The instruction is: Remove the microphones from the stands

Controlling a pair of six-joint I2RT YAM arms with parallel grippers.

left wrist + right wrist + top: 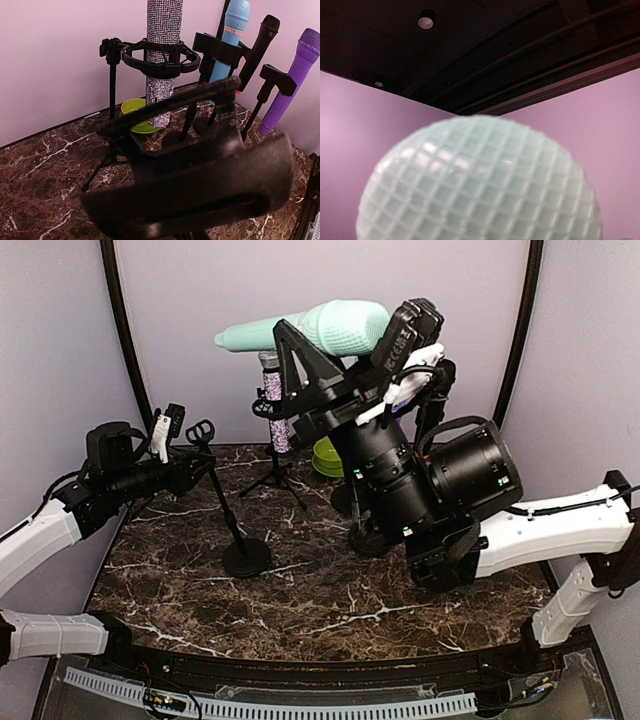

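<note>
A mint-green microphone (340, 325) hangs level high above the table, its mesh head to the right and its handle pointing left. My right gripper (292, 348) is shut on the handle, clear of any stand. The mesh head (480, 185) fills the lower right wrist view and hides the fingers there. At the left stands the black stand (228, 515) on its round base (246, 556), its clip empty. My left gripper (188, 468) is shut on the stand's upper pole. The empty clip (200, 185) looms blurred in the left wrist view.
A silver glitter microphone (164, 60) sits in a shock mount on a tripod at the back. A green bowl (136, 112) lies to the right of it. Blue (231, 35), black (260, 45) and purple (295, 75) microphones stand in holders at the back right.
</note>
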